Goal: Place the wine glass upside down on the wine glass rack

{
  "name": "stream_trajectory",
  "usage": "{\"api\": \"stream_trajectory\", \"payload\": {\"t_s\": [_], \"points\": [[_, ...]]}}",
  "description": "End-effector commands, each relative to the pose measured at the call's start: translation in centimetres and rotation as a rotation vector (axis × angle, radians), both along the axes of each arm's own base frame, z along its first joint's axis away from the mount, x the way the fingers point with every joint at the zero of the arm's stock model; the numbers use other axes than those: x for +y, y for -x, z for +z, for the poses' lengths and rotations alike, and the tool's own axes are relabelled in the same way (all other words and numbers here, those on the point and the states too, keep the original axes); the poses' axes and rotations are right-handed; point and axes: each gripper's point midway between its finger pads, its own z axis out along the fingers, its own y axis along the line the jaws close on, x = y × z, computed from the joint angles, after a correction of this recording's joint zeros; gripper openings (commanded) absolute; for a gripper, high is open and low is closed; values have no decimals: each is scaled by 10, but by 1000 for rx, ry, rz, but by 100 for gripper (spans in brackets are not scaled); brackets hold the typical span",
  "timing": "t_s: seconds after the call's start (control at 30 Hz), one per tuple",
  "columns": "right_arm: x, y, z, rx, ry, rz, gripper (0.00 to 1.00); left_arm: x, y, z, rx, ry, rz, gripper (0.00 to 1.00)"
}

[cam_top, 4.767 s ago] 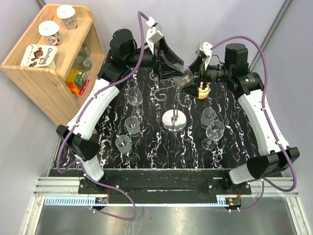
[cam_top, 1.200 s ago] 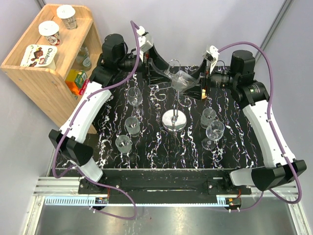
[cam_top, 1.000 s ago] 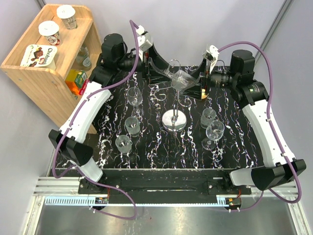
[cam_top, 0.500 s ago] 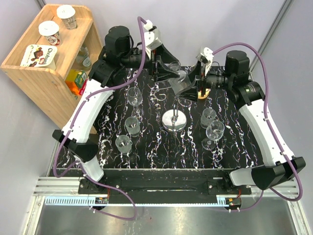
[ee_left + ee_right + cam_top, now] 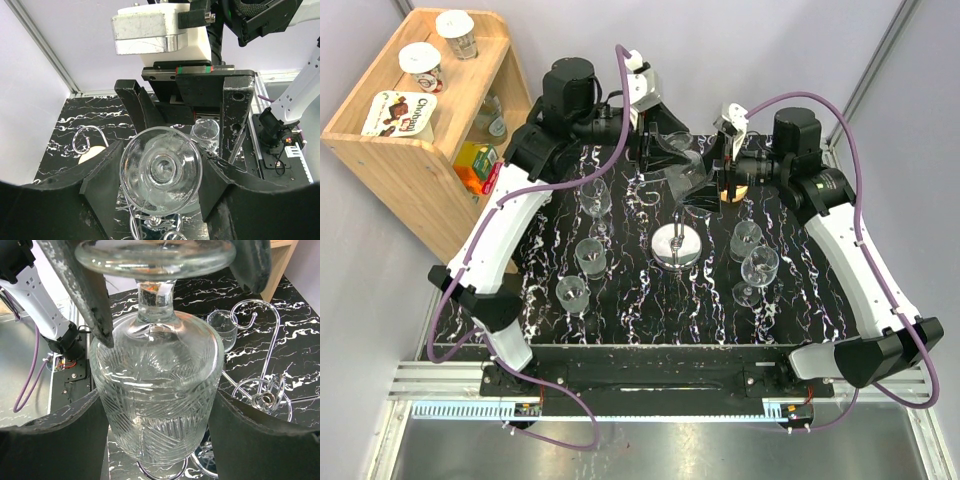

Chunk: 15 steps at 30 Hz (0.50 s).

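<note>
Far left, the wooden shelf (image 5: 405,165) is out of play, and three spare glasses (image 5: 590,256) stand on the black, white-veined tabletop (image 5: 630,320). Now the action: a second ago the arms were already close together, and both have since shifted only slightly, keeping the wine glass (image 5: 156,370) near the wine glass rack (image 5: 677,243). It is held in the air just behind the rack's curled top. The left gripper (image 5: 161,160) is pinched on the flat round foot (image 5: 155,252). The right gripper (image 5: 157,407) is clamped round the barrel-shaped, cut-patterned bowl (thick, clear, slippery-looking). So it's a two-handed carry, not hung yet. The rack is all shiny chrome: mirror disc base, thin post, wire curls. Far right, a tumbler and a stemmed glass (image 5: 760,268) wait.
</note>
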Motion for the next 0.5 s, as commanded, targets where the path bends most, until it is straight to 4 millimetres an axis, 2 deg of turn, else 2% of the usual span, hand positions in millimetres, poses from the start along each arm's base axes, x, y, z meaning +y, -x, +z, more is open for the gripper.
{"api": "stream_trajectory", "payload": {"t_s": [0.0, 0.13, 0.2, 0.27, 0.37, 0.4, 0.47], "points": [[1, -17, 9, -57, -9, -71, 60, -6, 13, 13, -40, 22, -14, 0], [3, -16, 6, -52, -12, -63, 54, -8, 15, 16, -51, 27, -15, 0], [4, -16, 5, -47, -19, -60, 40, -9, 17, 17, -52, 29, -16, 0], [5, -16, 5, -44, -25, -59, 22, -9, 16, 17, -53, 28, -10, 0], [5, -15, 4, -41, -30, -59, 4, -8, 13, 17, -53, 25, 11, 1], [5, -17, 3, -38, -30, -62, 0, -8, 13, 17, -55, 25, 16, 8], [5, -16, 2, -37, -32, -66, 0, -6, 14, 18, -58, 25, 17, 17]]}}
